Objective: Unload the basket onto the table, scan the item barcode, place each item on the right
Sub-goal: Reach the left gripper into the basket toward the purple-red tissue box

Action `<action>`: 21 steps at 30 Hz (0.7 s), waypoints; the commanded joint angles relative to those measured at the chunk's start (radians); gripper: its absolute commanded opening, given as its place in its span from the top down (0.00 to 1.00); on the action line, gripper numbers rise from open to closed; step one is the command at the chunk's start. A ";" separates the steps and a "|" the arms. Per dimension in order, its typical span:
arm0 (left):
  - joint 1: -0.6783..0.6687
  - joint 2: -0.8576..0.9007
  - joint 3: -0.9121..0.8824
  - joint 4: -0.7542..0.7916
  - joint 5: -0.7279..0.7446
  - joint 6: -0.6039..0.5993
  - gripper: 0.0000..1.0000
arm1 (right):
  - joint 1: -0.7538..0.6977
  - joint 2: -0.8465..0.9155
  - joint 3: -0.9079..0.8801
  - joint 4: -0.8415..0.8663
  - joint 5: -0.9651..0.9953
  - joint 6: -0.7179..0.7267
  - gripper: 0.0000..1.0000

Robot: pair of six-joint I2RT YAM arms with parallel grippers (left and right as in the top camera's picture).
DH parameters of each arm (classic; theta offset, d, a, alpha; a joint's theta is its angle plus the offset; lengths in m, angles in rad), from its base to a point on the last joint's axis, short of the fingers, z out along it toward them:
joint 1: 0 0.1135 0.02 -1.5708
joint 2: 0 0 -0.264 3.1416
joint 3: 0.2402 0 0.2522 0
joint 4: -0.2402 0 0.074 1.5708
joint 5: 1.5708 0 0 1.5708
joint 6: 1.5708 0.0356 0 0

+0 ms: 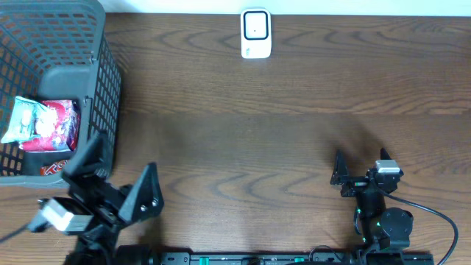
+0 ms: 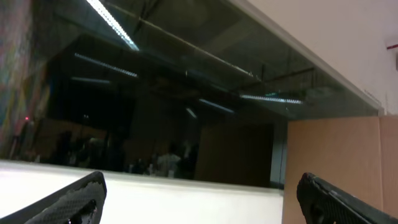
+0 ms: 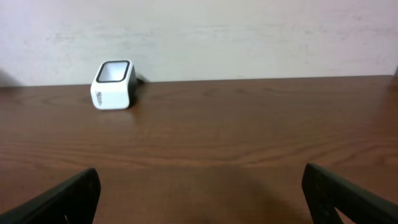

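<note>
Snack packets (image 1: pixel 48 124) lie in grey basket (image 1: pixel 107 88), left end of bench (image 1: pixel 257 110). Left hand (image 1: pixel 121 158) high above basket's near corner, spread wide, empty. Best reach over rim, pinch top packet's edge. White scanner (image 1: pixel 256 33) at far edge. Right hand (image 1: pixel 358 169) spread wide, empty.

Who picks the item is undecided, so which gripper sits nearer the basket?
Left. The left gripper is raised well above the near corner of the basket; the right gripper is far off toward the opposite side.
</note>
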 commanded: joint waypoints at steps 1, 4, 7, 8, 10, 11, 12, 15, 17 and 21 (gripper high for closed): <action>-0.003 0.156 0.166 0.000 -0.001 0.029 0.02 | -0.003 -0.006 0.000 -0.005 0.005 0.010 0.01; -0.003 0.270 0.295 -0.058 -0.002 0.043 0.02 | -0.003 -0.006 0.000 -0.005 0.005 0.010 0.01; -0.003 0.386 0.455 -0.221 -0.005 0.137 0.02 | -0.003 -0.006 0.000 -0.005 0.005 0.010 0.01; -0.003 0.452 0.546 -0.339 -0.016 0.216 0.02 | -0.003 -0.006 0.000 -0.005 0.005 0.010 0.01; -0.003 0.553 0.690 -0.534 -0.082 0.336 0.02 | -0.003 -0.006 0.000 -0.005 0.005 0.010 0.01; -0.003 0.600 0.755 -0.613 -0.122 0.386 0.02 | -0.003 -0.006 0.000 -0.005 0.005 0.010 0.01; -0.002 0.652 0.824 -0.691 -0.168 0.449 0.02 | -0.003 -0.006 0.000 -0.005 0.005 0.010 0.01; 0.016 0.772 0.984 -0.844 -0.358 0.586 0.02 | -0.003 -0.006 0.000 -0.005 0.005 0.010 0.01; 0.045 0.845 1.068 -0.917 -0.559 0.594 0.02 | -0.003 -0.006 0.000 -0.005 0.005 0.010 0.01; 0.154 0.963 1.161 -1.077 -0.817 0.582 0.02 | -0.003 -0.006 0.000 -0.005 0.005 0.010 0.01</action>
